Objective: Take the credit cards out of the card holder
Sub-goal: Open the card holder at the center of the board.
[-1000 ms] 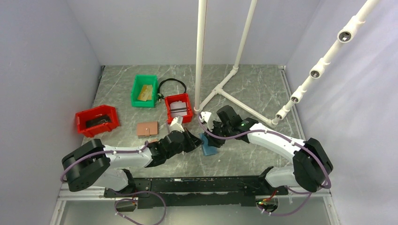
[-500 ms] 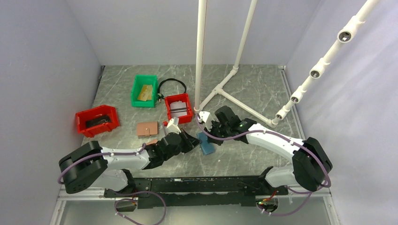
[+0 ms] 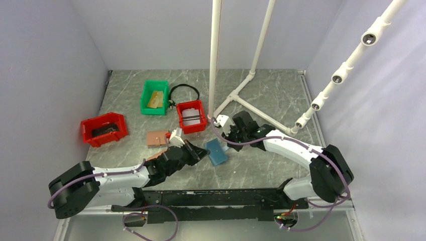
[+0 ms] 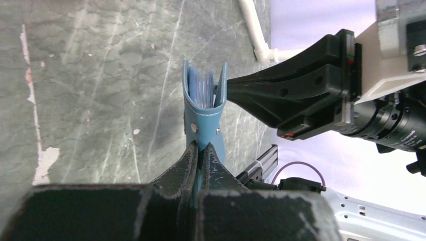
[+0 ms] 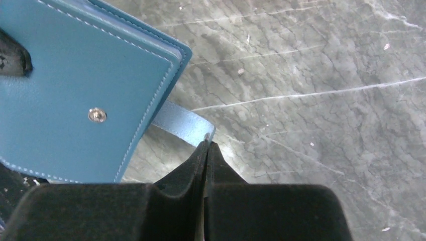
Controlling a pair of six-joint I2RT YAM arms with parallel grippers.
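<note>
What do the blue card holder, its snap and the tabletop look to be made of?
Card holder: leather or faux leather, matte with fine grain; pale stitching along its edges. Snap stud: shiny silver metal, by its glint. Table: grey-green marbled surface with pale veins, stone or printed laminate; cannot tell which.

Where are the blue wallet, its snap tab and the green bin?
wallet [image 3: 217, 152]: top view, on its blue face.
snap tab [image 5: 183, 124]: right wrist view, on the strap's middle.
green bin [image 3: 153, 111]: top view, on its near wall.
</note>
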